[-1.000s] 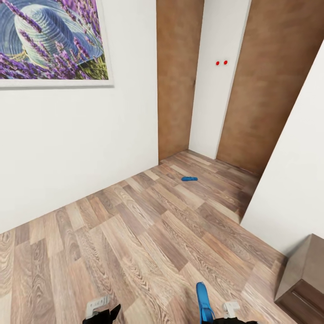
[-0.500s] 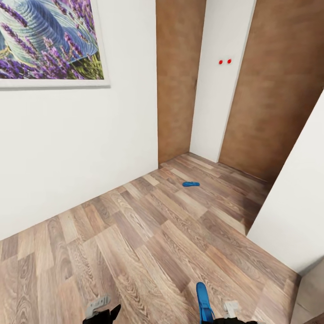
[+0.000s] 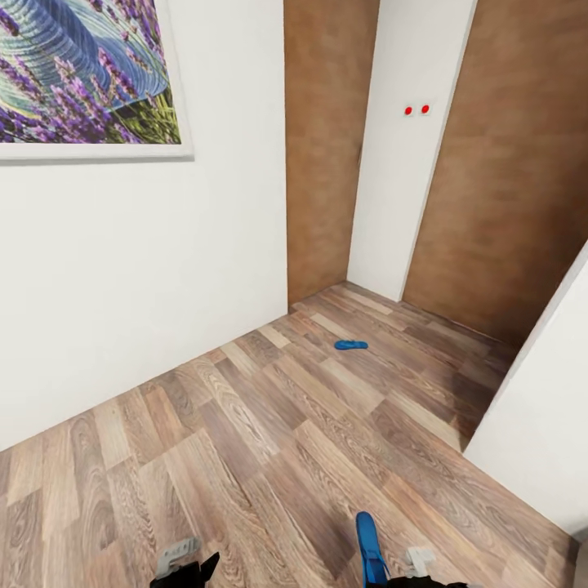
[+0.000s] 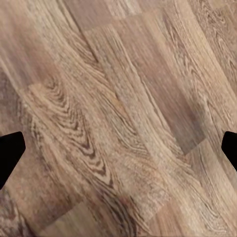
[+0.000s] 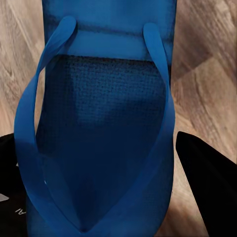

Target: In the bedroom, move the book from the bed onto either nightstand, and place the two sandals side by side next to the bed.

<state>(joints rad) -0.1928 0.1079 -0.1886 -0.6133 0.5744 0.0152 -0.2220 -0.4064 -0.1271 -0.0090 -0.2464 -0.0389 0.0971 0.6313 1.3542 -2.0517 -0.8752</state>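
Wood-plank floor is filling the lower half of the head view, bounded by white walls and two brown panels in the upper frame. At the bottom edge, right of centre, the right gripper is pinching a blue sandal that is roughly flat, its long axis running up the frame; in the right wrist view the sandal is lying between the dark fingers, straps facing the camera. At the bottom left, the left gripper is hanging low over the planks, jaws spread wide. Farther off, near frame centre, the second sandal is lying flat, its long axis running left to right. A framed lavender picture is occupying the upper left.
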